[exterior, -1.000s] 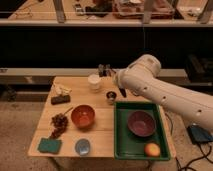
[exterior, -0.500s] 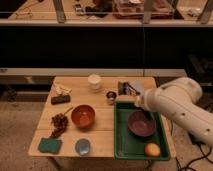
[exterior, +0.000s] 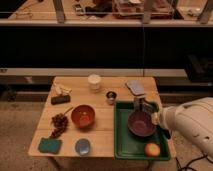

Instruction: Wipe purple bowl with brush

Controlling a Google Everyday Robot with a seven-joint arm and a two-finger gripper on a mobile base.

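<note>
Hand [exterior: 141, 104]: at the right rim of the purple bowl, above the right part of the green tray; two pale fingers point down; whether they are apart or closed cannot be told, nor whether anything is gripped.
Arm [exterior: 192, 122]: bulky white casing, enters from the right edge and reaches over the tray's right side.
Purple bowl [exterior: 141, 123]: upright inside the green tray, in its middle, just left of the hand.
Grape stem: thin dark stalk lying on the counter, just left of the orange bowl and beside the reddish cluster; well apart from the hand.
Green tray [exterior: 125, 145]: on the right half of the counter; also holds an orange fruit [exterior: 152, 149] at its near right corner.
Orange bowl [exterior: 82, 116]: centre of the counter [exterior: 107, 84], left of the tray.
Green sponge [exterior: 49, 145]: near left corner.
Grey-blue dish [exterior: 83, 146]: near edge, right of the sponge.
White cup [exterior: 94, 81]: far edge, centre.
</note>
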